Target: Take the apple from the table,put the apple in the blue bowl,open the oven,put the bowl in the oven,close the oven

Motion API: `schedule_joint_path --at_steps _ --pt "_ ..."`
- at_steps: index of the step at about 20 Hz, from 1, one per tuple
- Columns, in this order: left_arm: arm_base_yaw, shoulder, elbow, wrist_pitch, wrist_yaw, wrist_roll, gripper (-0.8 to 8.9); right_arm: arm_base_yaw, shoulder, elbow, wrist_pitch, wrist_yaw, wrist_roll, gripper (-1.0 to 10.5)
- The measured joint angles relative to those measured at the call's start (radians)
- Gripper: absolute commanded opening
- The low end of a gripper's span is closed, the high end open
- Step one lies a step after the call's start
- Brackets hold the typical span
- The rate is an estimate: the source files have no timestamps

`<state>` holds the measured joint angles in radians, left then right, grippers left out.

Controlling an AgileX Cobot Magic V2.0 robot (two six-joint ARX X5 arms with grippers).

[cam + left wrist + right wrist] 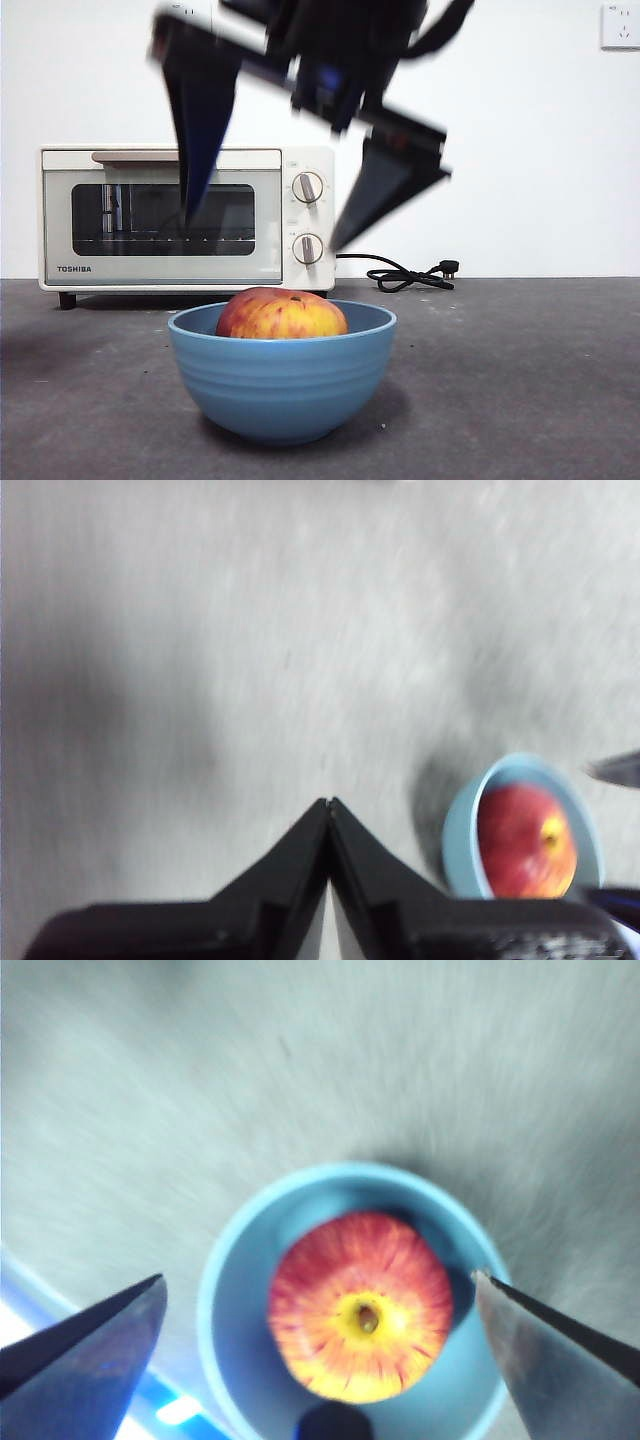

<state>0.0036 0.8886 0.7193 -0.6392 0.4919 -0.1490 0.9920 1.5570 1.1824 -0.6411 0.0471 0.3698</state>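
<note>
The blue bowl (282, 375) stands on the grey worktop (520, 400) in the foreground, with bare surface open on both sides and in front. The oven (187, 218) sits well behind it against the wall, its glass door shut, and the black cord (410, 274) trails off beside it.

The apple (281, 313) lies inside the bowl, its top rising a little above the rim. In the right wrist view the apple (361, 1306) sits roughly in the middle of the bowl (240, 1300), its yellow core dimple facing straight up, so its core axis stands about upright.

The right gripper (265, 235) hangs above the bowl, jaws spread wide and clear of the rim, holding nothing; it is blurred, so its exact height is hard to judge. The left gripper (329, 802) is off to the side over bare worktop, jaws pressed together at the tips, the bowl (462, 830) near it.
</note>
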Motion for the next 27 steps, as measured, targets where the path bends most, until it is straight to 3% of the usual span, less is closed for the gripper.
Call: schedule_joint_path --at_steps 3,7,10,12,19,27 --pt "0.000 0.049 0.104 0.002 -0.037 0.000 -0.05 0.002 -0.105 0.002 -0.064 0.080 -0.003 4.8" --pt "0.000 0.194 0.284 0.005 -0.040 0.000 -0.05 0.002 -0.233 0.002 -0.199 0.258 -0.004 0.2" --pt "0.000 0.339 0.434 0.005 -0.040 0.001 -0.05 0.002 -0.306 0.002 -0.304 0.405 -0.003 0.0" --pt "0.000 0.444 0.541 0.005 -0.040 0.001 -0.05 0.002 -0.350 0.002 -0.355 0.441 0.001 0.0" --pt "0.000 0.724 0.797 0.064 -0.040 -0.036 -0.05 0.002 -0.474 0.002 -0.499 0.458 0.098 0.0" --pt "0.000 0.860 0.839 0.163 -0.062 -0.111 -0.05 0.002 -0.511 0.002 -0.571 0.481 0.219 0.0"
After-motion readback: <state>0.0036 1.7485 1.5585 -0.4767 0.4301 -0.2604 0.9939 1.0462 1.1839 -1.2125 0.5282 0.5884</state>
